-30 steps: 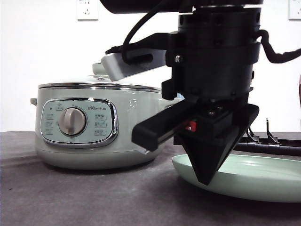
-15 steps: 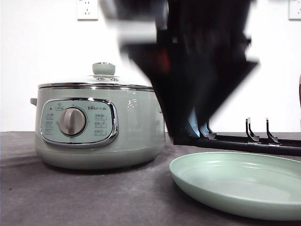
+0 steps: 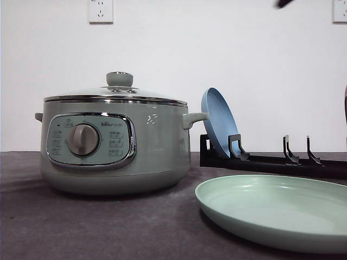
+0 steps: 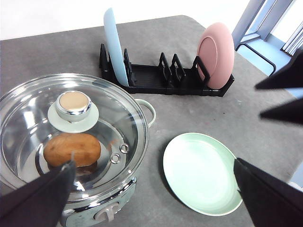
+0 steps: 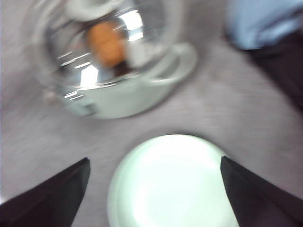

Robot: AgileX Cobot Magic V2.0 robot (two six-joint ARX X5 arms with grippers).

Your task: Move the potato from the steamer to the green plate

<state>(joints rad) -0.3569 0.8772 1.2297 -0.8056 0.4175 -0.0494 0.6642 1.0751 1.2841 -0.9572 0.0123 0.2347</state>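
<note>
Both arms hang high above the grey worktop [image 3: 108,227], each looking down. The left pincer [image 4: 151,189] and right pincer [image 5: 154,189] are spread wide, released. The potato [image 4: 72,149] lies inside the lidded steamer [image 3: 114,143], left of the bare green plate [image 3: 271,208].

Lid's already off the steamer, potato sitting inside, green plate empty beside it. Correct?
Not quite: the glass lid is on the steamer, as the left wrist view shows. The potato lies inside under it, and the green plate beside it is empty.
</note>
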